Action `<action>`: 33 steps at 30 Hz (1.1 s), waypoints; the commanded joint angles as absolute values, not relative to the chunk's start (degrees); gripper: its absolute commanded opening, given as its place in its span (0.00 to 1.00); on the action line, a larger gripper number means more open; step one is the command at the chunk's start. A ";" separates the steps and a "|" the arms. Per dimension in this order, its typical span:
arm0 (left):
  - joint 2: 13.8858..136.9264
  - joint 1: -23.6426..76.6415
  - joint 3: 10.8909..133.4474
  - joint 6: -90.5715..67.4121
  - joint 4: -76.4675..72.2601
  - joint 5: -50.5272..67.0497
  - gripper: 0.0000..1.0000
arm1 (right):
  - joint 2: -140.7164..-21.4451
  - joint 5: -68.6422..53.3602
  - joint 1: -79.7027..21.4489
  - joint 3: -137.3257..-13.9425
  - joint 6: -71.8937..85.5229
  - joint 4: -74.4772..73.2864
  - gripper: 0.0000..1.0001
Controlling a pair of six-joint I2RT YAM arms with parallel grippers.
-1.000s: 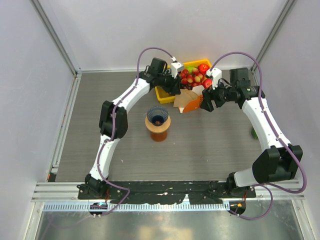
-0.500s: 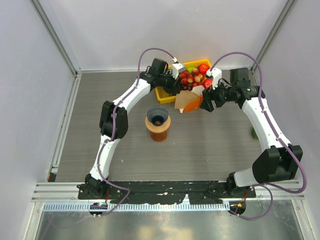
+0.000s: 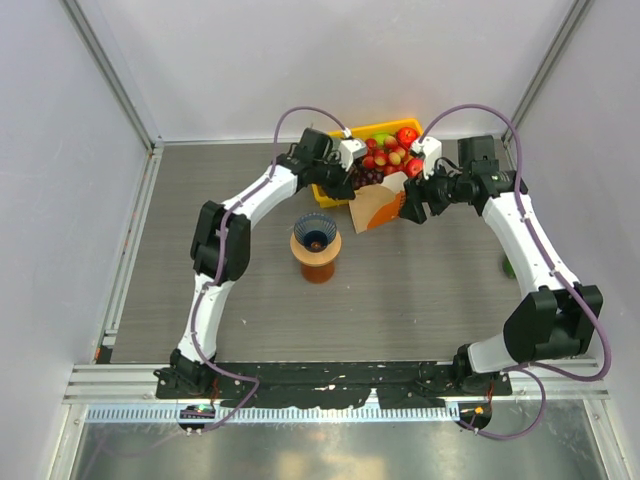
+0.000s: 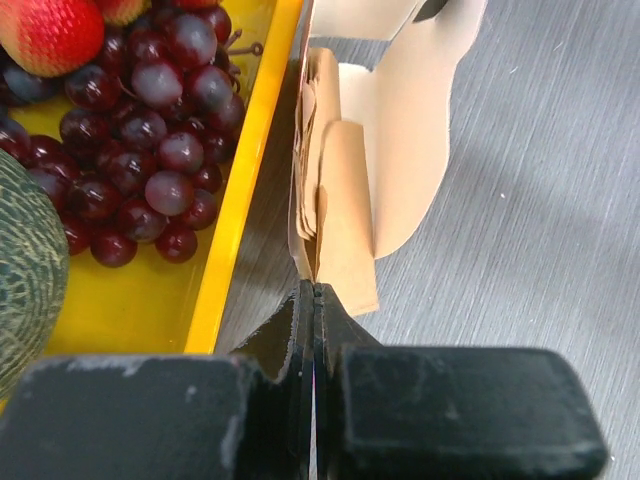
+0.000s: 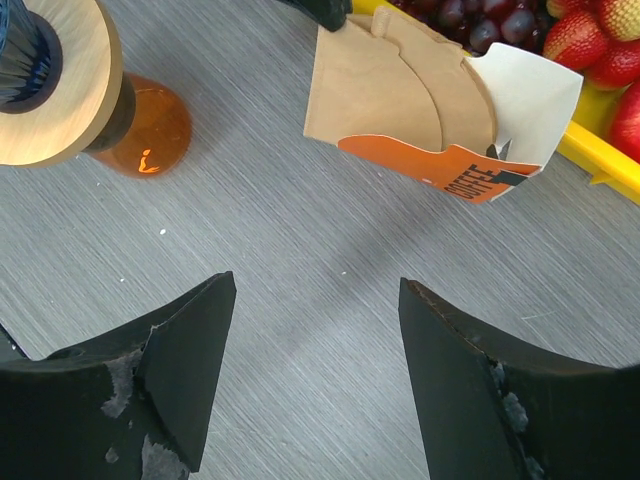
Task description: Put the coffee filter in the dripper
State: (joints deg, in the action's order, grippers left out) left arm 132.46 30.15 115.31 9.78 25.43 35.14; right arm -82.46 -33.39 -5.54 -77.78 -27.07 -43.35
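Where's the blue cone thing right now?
In the top view the dripper sits mid-table on the round wooden stand, just nearer the arms than the orange carton and the yellow fruit tray.

**One legible word, on the carton point(image 5: 447, 163)**

Printed in dark capitals on the orange band along the carton's lower front: "…OUTH", slanted, hard to make out at the end beside a dark patch. Readable only from the right wrist view. Left of the carton, on the amber glass base point(image 5: 150, 135): a small pale mark, not legible.
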 commanded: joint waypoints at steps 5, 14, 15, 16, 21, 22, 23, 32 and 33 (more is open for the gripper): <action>126.21 30.41 115.14 11.86 21.44 36.04 0.20 | -83.94 -35.51 -5.27 -79.10 -27.60 -42.01 0.72; 127.44 30.41 116.28 11.16 23.82 35.77 0.31 | -83.14 -34.98 -5.45 -79.37 -27.51 -42.45 0.72; 127.27 30.32 116.02 10.90 23.56 35.86 0.32 | -83.06 -35.07 -5.36 -79.37 -27.51 -42.54 0.72; 127.18 30.15 115.84 10.38 23.55 35.77 0.34 | -83.06 -35.07 -5.36 -79.28 -27.60 -42.63 0.72; 125.95 29.62 113.21 6.25 22.33 36.38 0.41 | -83.06 -34.81 -5.36 -79.10 -27.77 -42.72 0.72; 125.69 29.62 112.59 5.63 22.06 36.21 0.42 | -83.06 -34.80 -5.36 -79.19 -27.77 -42.71 0.72; 125.51 29.62 112.07 5.02 21.36 36.21 0.44 | -83.23 -34.98 -5.36 -79.28 -27.77 -42.71 0.72; 127.35 29.62 112.32 3.69 22.15 34.89 0.45 | -82.79 -34.98 -5.36 -79.01 -27.69 -42.63 0.72; 127.70 29.62 112.59 3.26 22.06 34.81 0.45 | -82.88 -35.07 -5.27 -79.10 -27.60 -42.63 0.72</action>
State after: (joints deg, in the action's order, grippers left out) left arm 128.95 29.87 111.66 4.69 23.86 34.94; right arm -84.51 -34.22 -5.50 -77.78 -27.07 -43.35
